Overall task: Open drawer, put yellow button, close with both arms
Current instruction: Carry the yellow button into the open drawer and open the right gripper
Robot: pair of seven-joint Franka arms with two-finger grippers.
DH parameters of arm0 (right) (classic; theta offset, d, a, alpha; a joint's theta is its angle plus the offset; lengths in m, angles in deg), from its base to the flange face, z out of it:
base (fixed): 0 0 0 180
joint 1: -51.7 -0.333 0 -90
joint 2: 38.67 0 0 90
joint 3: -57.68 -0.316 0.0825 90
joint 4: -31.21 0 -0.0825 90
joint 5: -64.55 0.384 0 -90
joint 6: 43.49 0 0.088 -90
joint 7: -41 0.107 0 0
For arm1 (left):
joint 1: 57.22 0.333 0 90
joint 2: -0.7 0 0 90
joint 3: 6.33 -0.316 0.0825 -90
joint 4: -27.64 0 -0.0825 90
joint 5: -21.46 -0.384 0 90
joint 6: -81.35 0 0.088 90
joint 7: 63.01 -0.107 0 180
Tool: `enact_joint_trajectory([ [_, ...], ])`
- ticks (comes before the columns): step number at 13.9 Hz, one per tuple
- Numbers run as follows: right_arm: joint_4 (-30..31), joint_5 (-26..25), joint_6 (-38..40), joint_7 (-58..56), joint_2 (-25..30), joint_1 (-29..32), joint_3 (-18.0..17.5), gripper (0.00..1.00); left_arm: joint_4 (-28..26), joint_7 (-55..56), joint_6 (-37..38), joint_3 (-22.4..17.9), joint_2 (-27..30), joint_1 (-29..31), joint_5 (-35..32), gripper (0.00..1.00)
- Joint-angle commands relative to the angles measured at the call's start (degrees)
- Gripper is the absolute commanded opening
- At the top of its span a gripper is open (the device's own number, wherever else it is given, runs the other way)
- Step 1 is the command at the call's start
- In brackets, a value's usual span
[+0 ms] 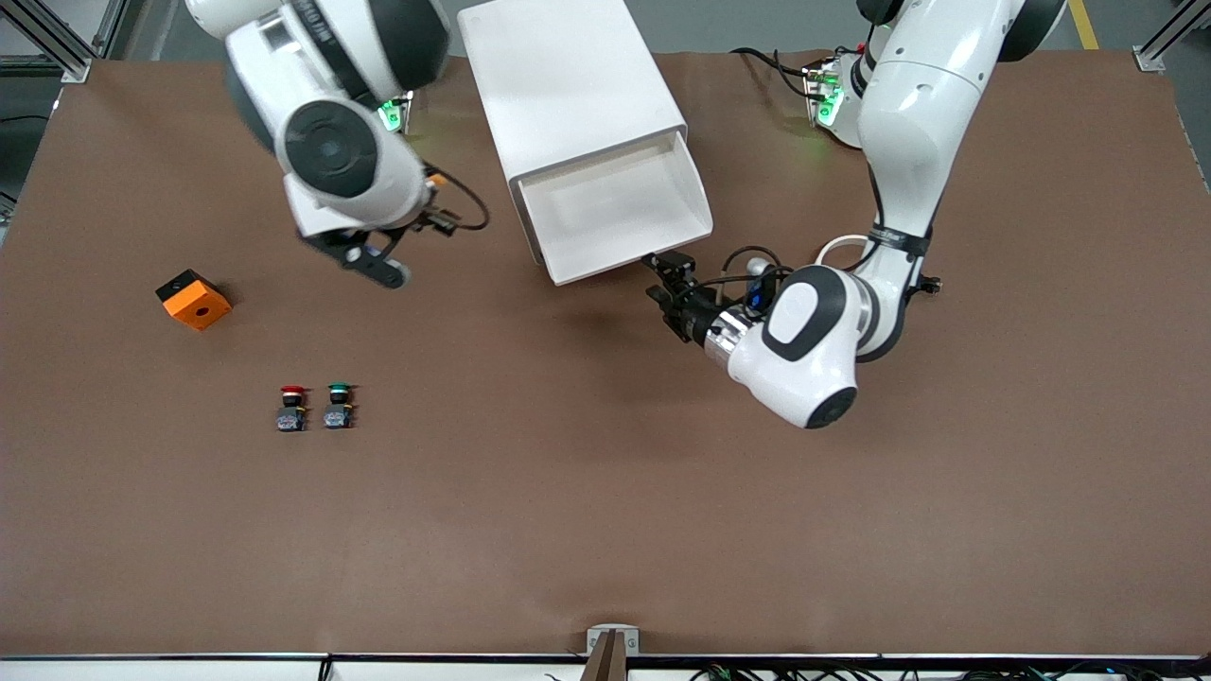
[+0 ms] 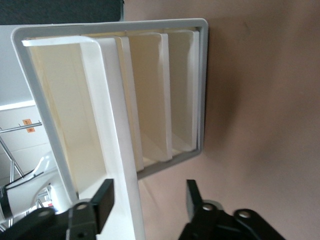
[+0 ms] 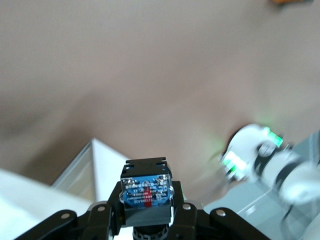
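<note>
Right pincer (image 3: 146, 212), clamped on the yellow-capped push-button (image 3: 146, 192), hangs beside the white cabinet's pulled-out top drawer (image 1: 615, 203); left pincer (image 2: 147, 202), fingers apart, straddles its front. Next: release inside.

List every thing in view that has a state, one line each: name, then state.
drawer: pulled out of the cabinet, tray looks empty
three lower drawers: pushed in
yellow button: clamped in the right gripper, off the table
right gripper: shut on the button
left gripper: open, at the drawer's front lip
red button: lying on its side on the table
green button: lying on its side beside the red one
</note>
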Motion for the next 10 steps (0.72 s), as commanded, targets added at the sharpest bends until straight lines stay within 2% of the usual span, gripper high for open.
enact_joint_trajectory([
  [1,-2.48,2.99,-4.49,13.88,-1.26,-5.96,0.74,0.38,3.51,-2.07,0.32,-1.4,0.35,1.54,-1.26,1.0],
  [3,-2.48,2.9,-10.2,22.33,-2.75,-9.93,0.83,0.38,6.41,-2.16,0.32,-3.77,0.44,1.46,-5.38,1.0],
  [5,-2.48,3.69,-16.7,33.31,-5.12,-11.61,0.83,0.4,7.13,-4.78,0.24,-4.04,2.8,1.45,-12.14,1.0],
  [7,-2.48,3.78,-21.72,40.09,-6.88,-13.1,0.74,0.4,7.04,-12.84,0.32,-5.18,5.7,1.8,-17.42,1.0],
  [10,-2.48,4.13,-26.83,45.47,-8.99,-14.16,0.74,0.4,6.95,-29.88,0.24,-5.89,6.68,1.72,-25.85,1.0],
])
